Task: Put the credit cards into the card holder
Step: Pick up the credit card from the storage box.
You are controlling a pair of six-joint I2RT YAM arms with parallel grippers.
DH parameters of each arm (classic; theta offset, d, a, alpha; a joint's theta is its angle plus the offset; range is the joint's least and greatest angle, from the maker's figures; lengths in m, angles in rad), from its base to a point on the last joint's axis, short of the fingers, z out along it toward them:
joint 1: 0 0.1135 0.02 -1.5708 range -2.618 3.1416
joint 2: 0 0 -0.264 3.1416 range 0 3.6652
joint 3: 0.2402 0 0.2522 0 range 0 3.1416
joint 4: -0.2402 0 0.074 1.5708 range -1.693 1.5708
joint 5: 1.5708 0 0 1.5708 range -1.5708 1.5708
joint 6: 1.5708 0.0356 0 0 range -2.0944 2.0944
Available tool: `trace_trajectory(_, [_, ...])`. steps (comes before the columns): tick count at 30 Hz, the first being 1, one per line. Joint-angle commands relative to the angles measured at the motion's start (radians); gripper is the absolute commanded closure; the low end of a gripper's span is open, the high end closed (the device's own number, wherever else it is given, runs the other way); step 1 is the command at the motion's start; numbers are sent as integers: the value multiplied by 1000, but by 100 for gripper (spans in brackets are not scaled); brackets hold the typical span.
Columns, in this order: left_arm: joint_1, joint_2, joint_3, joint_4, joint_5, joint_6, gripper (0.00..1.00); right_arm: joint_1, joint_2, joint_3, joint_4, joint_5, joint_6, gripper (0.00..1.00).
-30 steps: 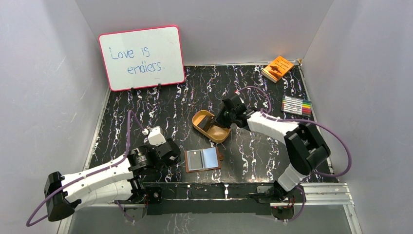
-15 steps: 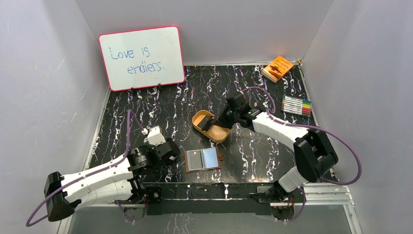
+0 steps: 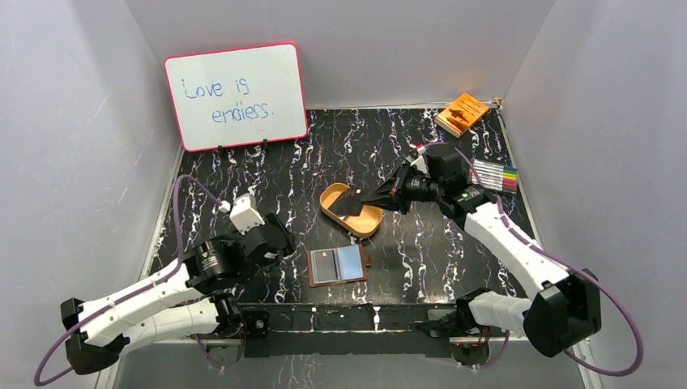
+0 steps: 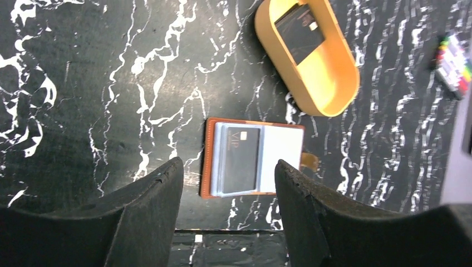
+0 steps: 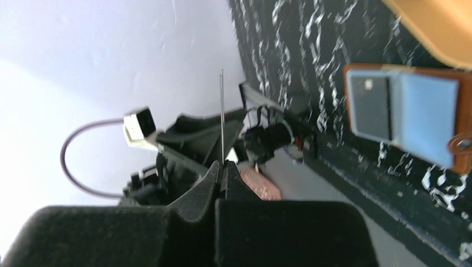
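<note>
The card holder (image 3: 338, 264) lies open near the table's front edge, a dark card (image 3: 326, 265) in its left half and the pale blue-white card (image 3: 350, 261) on its right half. It also shows in the left wrist view (image 4: 253, 158) and the right wrist view (image 5: 412, 114). My right gripper (image 3: 377, 197) is shut on a black card (image 3: 350, 203) and holds it over the tan tray (image 3: 362, 224). In the right wrist view the card (image 5: 221, 111) is a thin line edge-on between the closed fingertips (image 5: 222, 167). My left gripper (image 3: 271, 243) is open and empty, left of the holder (image 4: 228, 167).
A whiteboard (image 3: 235, 95) stands at the back left. An orange booklet (image 3: 462, 113) lies at the back right corner. A pack of coloured markers (image 3: 493, 175) lies at the right edge, just behind the right wrist. The tan tray shows in the left wrist view (image 4: 328, 83).
My right arm has swung its elbow out to the right and lifted the gripper higher over the tray, with the black card in it. My left arm has risen slightly.
</note>
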Motion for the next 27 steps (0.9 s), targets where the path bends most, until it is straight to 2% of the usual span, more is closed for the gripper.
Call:
trace_trajectory(1, [4,-62,36,94,-38,71,40,2,-62,-18,10,-196,-35,100])
trace_trajectory(3, [4,-115,14,189,5,115,35,1,-78,-37,27,-237,-65,100])
trace_trajectory(6, [4,-201,-55,425,88,181,29,1,-111,-74,97,-287,-103,100])
trace_trajectory(12, [4,-268,-161,769,267,262,25,1,-179,-115,259,-369,-165,100])
trace_trajectory(17, [4,-236,-195,944,387,304,25,-1,-217,-139,413,-418,-151,100])
trace_trajectory(21, [4,-211,-203,1062,453,341,25,0,-230,-141,472,-455,-151,100])
trace_trajectory(27, [4,-167,-179,1111,475,374,25,0,-245,-136,501,-477,-151,100])
